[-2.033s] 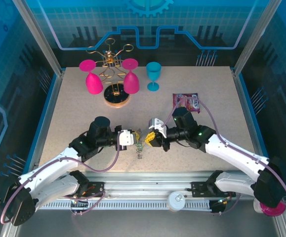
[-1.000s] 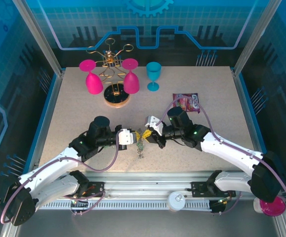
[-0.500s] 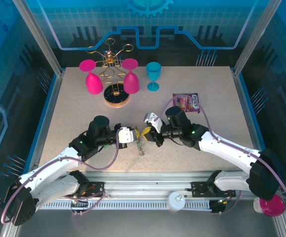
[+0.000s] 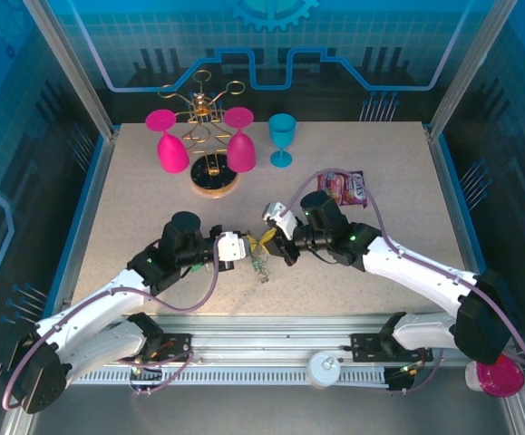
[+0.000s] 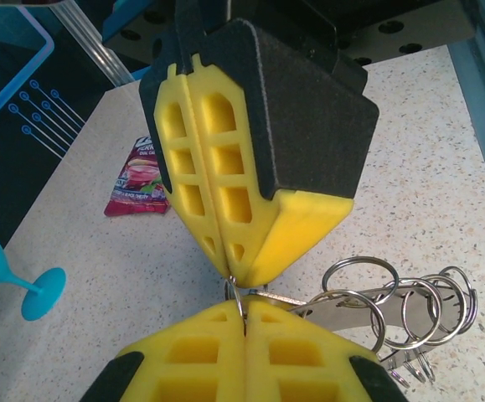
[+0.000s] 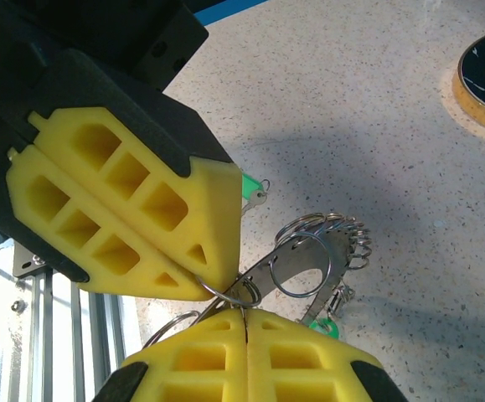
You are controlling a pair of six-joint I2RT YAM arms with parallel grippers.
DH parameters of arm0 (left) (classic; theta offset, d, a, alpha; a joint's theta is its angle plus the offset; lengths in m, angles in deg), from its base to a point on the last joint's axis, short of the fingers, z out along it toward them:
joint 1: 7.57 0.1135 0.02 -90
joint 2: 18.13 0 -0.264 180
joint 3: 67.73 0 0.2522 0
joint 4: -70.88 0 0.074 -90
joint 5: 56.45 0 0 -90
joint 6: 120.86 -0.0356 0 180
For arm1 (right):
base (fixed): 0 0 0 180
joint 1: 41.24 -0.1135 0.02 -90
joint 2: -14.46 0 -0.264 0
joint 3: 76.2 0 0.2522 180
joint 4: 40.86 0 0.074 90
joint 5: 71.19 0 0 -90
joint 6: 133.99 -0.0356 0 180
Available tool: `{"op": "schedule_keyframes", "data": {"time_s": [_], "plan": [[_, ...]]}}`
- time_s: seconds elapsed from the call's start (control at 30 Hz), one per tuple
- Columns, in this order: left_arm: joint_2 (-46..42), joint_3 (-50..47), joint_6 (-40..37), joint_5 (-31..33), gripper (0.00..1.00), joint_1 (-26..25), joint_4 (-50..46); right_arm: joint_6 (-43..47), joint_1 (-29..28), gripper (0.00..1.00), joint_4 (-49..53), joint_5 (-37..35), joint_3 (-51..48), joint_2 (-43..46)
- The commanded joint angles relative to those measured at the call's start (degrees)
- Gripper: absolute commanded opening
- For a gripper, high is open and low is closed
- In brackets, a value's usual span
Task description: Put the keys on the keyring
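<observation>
**Two claws nose to nose on one keyring**

Just below centre in the overhead view, the left claw (image 5: 244, 311) and right claw (image 6: 244, 322) meet tip to tip over the speckled counter (image 4: 380, 163). Both are clenched tight, each nipping a thin wire loop of the keyring (image 5: 330, 311). Its other loops fan out at lower right in the left wrist view. A green key (image 6: 250, 186) peeks out beside the left claw's pad.

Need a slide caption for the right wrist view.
Left gripper and right gripper, both shut, meet tip to tip on the keyring.
</observation>
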Motion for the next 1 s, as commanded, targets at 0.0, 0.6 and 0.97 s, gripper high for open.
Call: {"op": "schedule_keyframes", "data": {"time_s": [0.0,0.6,0.97], "plan": [[-1.17,-0.33,-1.82,-2.75,0.0,-0.69,2.25,-2.79,0.18,0.0,-1.18,-4.08,2.8,-0.43],[-3.92,-3.42,-3.08,-0.84,0.0,-0.77,6.77,-7.59,2.39,0.0,-0.69,2.57,1.77,0.99],[-4.18,-3.68,-2.18,-1.9,0.0,-0.78,8.38,-7.49,2.68,0.0,-0.67,4.32,2.38,0.16]]}}
